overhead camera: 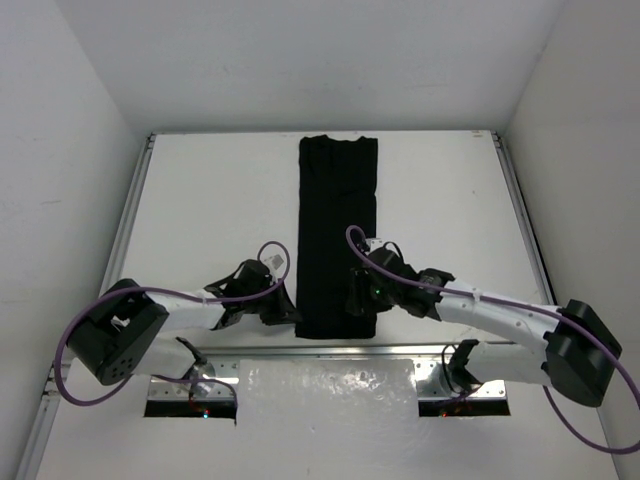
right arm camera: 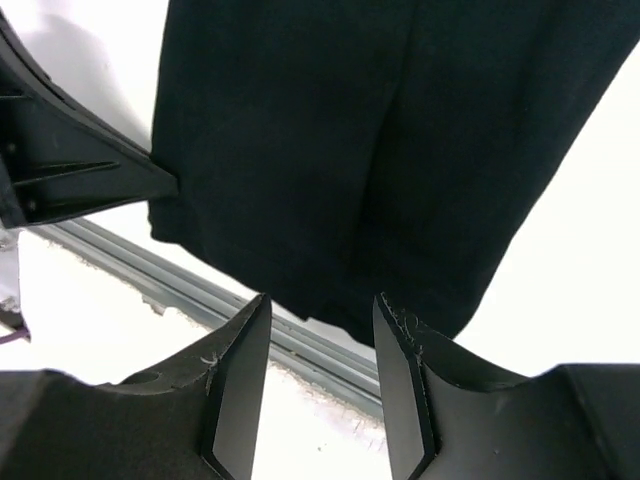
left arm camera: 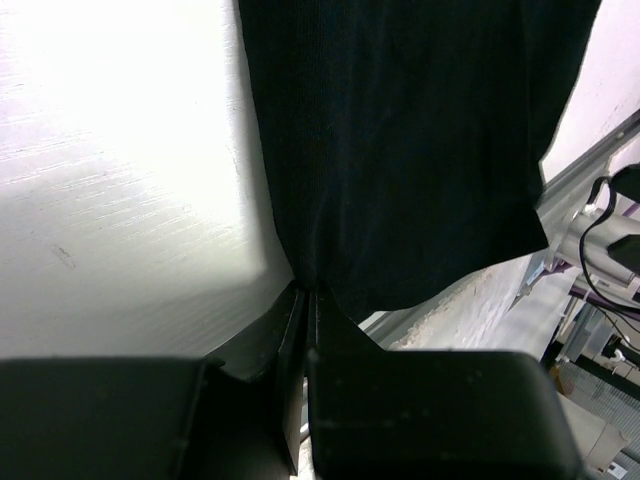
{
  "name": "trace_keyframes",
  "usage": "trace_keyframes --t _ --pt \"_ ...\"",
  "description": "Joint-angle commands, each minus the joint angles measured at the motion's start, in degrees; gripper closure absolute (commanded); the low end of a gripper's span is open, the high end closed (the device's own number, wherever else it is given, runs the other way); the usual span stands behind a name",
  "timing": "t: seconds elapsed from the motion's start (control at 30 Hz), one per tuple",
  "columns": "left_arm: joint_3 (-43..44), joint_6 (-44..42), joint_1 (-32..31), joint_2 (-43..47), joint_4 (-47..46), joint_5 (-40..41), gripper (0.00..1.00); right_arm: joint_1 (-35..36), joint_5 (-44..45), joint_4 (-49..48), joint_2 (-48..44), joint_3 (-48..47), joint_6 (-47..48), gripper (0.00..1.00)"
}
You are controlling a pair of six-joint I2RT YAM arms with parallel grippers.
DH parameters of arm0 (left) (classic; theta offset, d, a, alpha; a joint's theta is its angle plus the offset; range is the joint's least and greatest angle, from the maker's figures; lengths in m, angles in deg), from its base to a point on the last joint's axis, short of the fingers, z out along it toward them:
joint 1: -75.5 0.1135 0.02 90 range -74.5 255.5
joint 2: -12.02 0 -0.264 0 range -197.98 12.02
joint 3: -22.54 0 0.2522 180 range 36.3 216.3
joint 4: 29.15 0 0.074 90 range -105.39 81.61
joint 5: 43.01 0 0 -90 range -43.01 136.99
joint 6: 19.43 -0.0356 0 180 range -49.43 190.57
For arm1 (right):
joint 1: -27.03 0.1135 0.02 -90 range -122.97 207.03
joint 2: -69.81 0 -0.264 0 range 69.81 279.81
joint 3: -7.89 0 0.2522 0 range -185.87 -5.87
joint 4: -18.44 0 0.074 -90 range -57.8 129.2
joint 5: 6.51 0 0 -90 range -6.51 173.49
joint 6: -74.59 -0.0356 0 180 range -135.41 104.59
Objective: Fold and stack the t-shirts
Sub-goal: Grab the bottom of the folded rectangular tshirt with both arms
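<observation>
The t-shirt (overhead camera: pixel 338 200) is soft, matte black cloth folded into a long narrow strip. It lies flat on the white table (overhead camera: pixel 200 200), running from the upper centre of the top view down to the lower centre. A faint lengthwise crease shows in the right wrist view (right arm camera: pixel 350 130), and a fine ribbed weave in the left wrist view (left arm camera: pixel 400 150).

Black on black makes the folds hard to read. Part of the shirt's right edge is hidden under the right arm from above.

The left gripper (overhead camera: pixel 285 312) reaches in low from the lower left. Its wedge-shaped jaws are clenched together on the shirt's left edge near the hem (left arm camera: pixel 308 292). The right gripper (overhead camera: pixel 362 295) hangs tilted over the near end, its jaws spread apart and holding nothing (right arm camera: pixel 320 300). Below it a grey metal rail (right arm camera: pixel 200 290) borders the table.
</observation>
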Motion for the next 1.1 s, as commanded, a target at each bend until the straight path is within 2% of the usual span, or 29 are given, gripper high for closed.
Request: trace_keyframes --t 0.0,0.1,0.13,0.17,0.2,0.3,0.37,0.4,0.53,0.7,0.73,0.8,0.87,0.9,0.93,1.03,1.07 --pt "-0.8 -0.9 -0.4 -0.4 -0.5 0.8 1.00 0.7 1.1 0.5 2.2 -2.2 0.7 0.53" --pt "-0.5 -0.9 -0.4 0.2 0.0 0.9 1.00 0.7 5.7 7.1 4.0 -3.7 -0.2 0.52" --pt "-0.6 -0.8 -0.4 0.8 0.0 0.9 1.00 0.7 6.3 7.9 3.0 -2.6 -0.5 0.49" --pt "-0.8 -0.8 -0.4 0.9 0.0 1.0 1.00 0.7 6.1 6.7 1.5 -1.0 -0.9 0.38" --pt "-0.7 -1.0 -0.4 1.0 0.0 1.0 1.00 0.7 5.2 5.4 -0.4 2.8 -1.1 0.23" --pt "-0.2 -1.5 -0.4 1.1 0.2 1.0 1.00 0.7 4.4 4.9 -6.0 6.4 -2.6 0.19" --pt "0.0 -1.6 -0.4 1.2 0.3 0.8 1.00 0.8 3.7 5.1 -6.2 8.0 -3.4 0.20" --pt "-0.1 -1.5 -0.4 1.3 0.3 0.6 1.00 0.6 2.8 4.6 -5.8 8.9 -3.7 0.22" --pt "-0.6 -1.2 -0.4 3.0 -0.4 -0.1 1.00 0.7 -1.6 -2.0 -5.8 15.2 -5.8 0.43" --pt "-0.8 -1.1 -0.4 3.6 -1.3 -1.2 1.00 0.6 -2.3 -7.5 -6.7 17.7 -6.2 0.54" --pt "-0.8 -1.1 -0.4 3.7 -1.5 -1.5 1.00 0.7 -2.3 -7.7 -6.5 17.8 -6.2 0.61" --pt "-1.0 -1.1 -0.4 3.7 -1.7 -1.6 1.00 0.6 -2.3 -10.1 -6.1 18.2 -6.1 0.62" --pt "-1.5 -0.7 -0.4 3.7 -2.0 -1.8 1.00 0.6 -2.2 -10.4 -5.4 17.8 -5.9 0.68" --pt "-1.6 -0.4 -0.4 3.7 -2.3 -1.9 1.00 0.6 -2.2 -10.1 -5.2 17.1 -5.8 0.75" --pt "-1.7 -0.3 -0.4 3.8 -2.5 -2.5 1.00 0.7 -1.9 -9.7 -5.2 16.8 -5.8 0.89" --pt "-1.7 0.0 -0.4 4.3 -2.6 -3.5 1.00 0.7 -0.9 -8.6 -6.4 16.2 -5.8 0.94" --pt "-1.7 0.1 -0.4 5.1 -2.4 -3.7 1.00 0.7 -0.8 -7.6 -7.8 15.9 -5.8 1.00"
